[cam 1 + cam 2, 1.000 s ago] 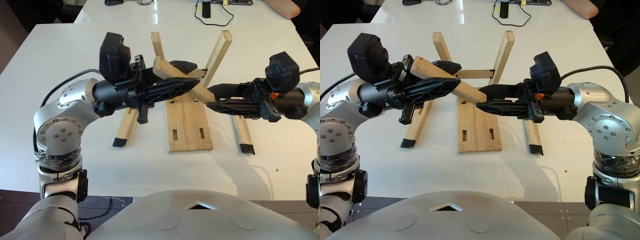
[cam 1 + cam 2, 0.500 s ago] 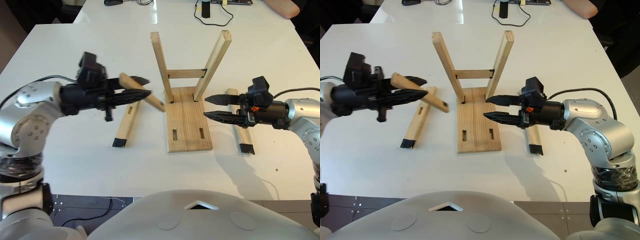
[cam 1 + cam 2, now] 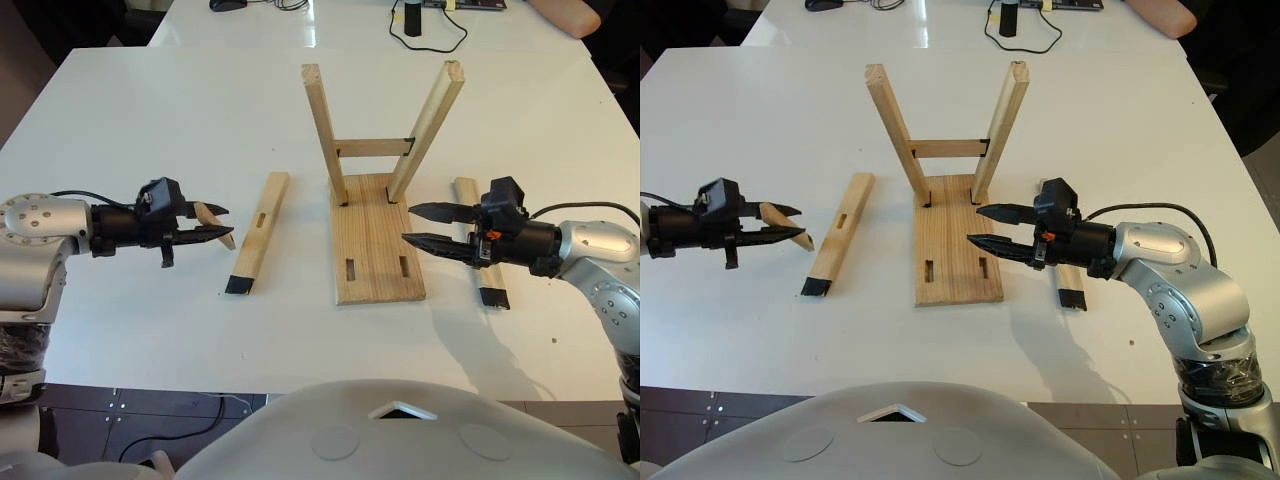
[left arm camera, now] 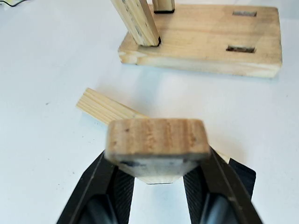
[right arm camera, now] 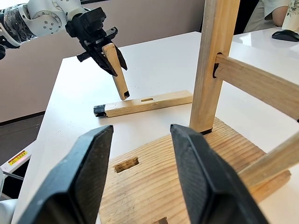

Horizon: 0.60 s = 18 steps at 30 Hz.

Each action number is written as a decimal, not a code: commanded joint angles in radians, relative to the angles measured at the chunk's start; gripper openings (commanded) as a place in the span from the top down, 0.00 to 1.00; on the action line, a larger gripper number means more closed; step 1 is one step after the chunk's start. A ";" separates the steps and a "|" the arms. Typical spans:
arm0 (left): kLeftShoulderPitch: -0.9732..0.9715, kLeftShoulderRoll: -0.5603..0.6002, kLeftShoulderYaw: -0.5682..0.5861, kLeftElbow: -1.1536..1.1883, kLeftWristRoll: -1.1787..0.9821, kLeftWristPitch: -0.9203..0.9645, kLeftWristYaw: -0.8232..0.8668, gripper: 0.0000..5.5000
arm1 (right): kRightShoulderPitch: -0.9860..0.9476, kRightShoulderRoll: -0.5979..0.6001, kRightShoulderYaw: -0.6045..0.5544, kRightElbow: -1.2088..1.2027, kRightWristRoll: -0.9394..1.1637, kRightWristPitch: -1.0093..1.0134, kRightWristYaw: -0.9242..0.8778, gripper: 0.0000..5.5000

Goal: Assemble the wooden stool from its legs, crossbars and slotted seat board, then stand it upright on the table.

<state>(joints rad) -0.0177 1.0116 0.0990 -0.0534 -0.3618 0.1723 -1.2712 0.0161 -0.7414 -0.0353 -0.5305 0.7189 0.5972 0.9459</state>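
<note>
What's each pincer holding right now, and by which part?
Left pincer grips the short light wooden crossbar near one end; right pincer is open, holding nothing.

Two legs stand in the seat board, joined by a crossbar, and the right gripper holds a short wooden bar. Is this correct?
No. The left gripper holds the short wooden bar; the right gripper is open and empty, as the right wrist view shows. Two legs do stand in the seat board, joined by a crossbar.

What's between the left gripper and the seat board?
One loose leg lying flat on the table, between the left gripper, holding a crossbar, and seat board. Plain in the left eye view.
</note>
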 commanded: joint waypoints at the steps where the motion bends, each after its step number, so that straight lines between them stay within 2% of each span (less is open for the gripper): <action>1: 0.028 -0.015 -0.018 0.018 0.039 -0.046 0.007 0.77 | -0.001 -0.008 0.020 -0.002 -0.043 -0.023 0.001 0.59; 11: 0.076 -0.054 0.032 -0.170 -0.149 0.116 0.005 0.77 | -0.001 -0.010 0.032 0.014 -0.079 -0.044 0.012 0.59; 18: -0.033 -0.057 0.019 -0.083 -0.110 0.103 0.022 0.77 | -0.022 -0.016 0.035 0.046 -0.100 -0.060 0.030 0.59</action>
<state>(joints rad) -0.0105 0.9521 0.1268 -0.1670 -0.4936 0.2890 -1.2547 0.0142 -0.7485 -0.0040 -0.4916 0.6293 0.5484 0.9698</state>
